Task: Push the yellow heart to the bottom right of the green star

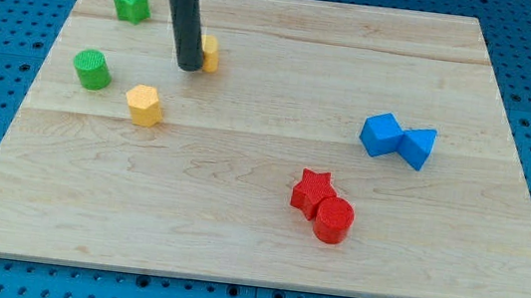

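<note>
The green star (133, 4) sits near the view's top left corner of the wooden board (256, 228). The yellow heart (209, 53) lies to the star's right and a little lower, mostly hidden behind my rod. My tip (189, 66) rests on the board at the heart's left side, touching it or very close to it.
A green cylinder (92, 69) and a yellow hexagon block (144, 105) lie below the star at the left. A blue cube-like block (381, 135) and a blue wedge (417, 146) touch at the right. A red star (313, 191) and red cylinder (333, 220) touch at lower middle.
</note>
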{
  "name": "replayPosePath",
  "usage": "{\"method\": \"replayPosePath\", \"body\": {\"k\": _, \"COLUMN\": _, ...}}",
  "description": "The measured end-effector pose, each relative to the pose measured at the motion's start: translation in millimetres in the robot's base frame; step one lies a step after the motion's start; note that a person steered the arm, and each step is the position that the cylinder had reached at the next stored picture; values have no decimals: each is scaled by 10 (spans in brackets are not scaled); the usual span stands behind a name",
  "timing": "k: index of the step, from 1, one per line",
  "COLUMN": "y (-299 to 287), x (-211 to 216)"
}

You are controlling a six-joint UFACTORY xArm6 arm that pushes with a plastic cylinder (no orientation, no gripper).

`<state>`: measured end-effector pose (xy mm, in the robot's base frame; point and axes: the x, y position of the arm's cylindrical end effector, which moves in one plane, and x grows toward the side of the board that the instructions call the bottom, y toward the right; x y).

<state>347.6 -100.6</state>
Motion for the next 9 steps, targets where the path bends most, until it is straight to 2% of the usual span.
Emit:
{"method": "replayPosePath", "body": {"k": 3, "y": 738, "x": -114}}
{"method": "replayPosePath", "body": {"k": 5, "y": 491, "x": -407}}
{"method": "replayPosePath", "body": {"k": 7, "y": 485, "x": 71}}
{"method": "replayPosePath", "body": {"k": 8, "y": 189, "x": 170}}
{"method": "replayPosePath", "body": {"k": 9, "y": 145, "x": 61}}
